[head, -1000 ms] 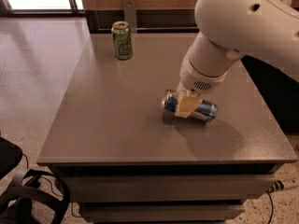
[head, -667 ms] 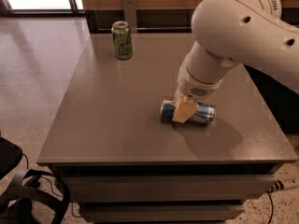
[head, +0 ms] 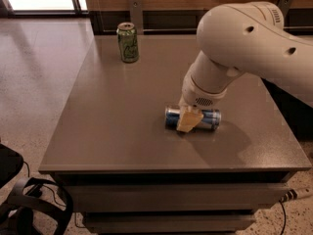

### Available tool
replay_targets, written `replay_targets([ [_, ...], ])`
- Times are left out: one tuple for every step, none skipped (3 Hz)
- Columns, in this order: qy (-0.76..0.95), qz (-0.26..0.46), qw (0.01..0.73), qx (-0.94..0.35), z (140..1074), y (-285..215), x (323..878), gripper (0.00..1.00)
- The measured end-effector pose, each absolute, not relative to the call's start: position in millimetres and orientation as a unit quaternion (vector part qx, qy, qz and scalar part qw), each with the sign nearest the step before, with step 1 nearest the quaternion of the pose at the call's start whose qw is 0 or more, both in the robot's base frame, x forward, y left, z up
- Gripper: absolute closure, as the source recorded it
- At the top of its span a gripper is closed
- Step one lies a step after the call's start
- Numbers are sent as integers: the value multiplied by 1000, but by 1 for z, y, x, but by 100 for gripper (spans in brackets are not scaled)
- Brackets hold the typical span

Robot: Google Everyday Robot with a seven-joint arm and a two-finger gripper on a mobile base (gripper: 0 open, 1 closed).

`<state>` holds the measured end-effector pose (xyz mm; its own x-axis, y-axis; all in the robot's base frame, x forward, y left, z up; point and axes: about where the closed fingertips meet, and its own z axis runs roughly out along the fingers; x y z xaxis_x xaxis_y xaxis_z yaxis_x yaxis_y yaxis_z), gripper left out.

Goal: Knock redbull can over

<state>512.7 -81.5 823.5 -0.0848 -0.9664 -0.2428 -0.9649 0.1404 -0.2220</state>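
The redbull can [head: 208, 120], blue and silver, lies on its side on the grey table [head: 122, 121], right of centre, its length running left to right. My gripper [head: 189, 120] hangs from the white arm directly over the can's middle, its tan finger [head: 188, 121] crossing in front of the can and hiding part of it. The can's silver end [head: 169, 117] shows at the left.
A green can [head: 128, 42] stands upright at the table's far left. A wooden wall and dark ledge run behind the table. A black bag with straps [head: 19, 207] lies on the floor at the lower left. A cable plug [head: 293, 195] shows at the lower right.
The arm has lowered slightly. The redbull can stays lying on its side, having shifted a little toward the left.
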Motion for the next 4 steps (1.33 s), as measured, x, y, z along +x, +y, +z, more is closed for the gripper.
replay_targets([
  [736, -3, 167, -656, 823, -81, 512, 56],
  [736, -3, 166, -656, 823, -81, 511, 33],
  [735, -3, 166, -657, 824, -81, 511, 9],
  [735, -4, 166, -657, 824, -81, 510, 0],
])
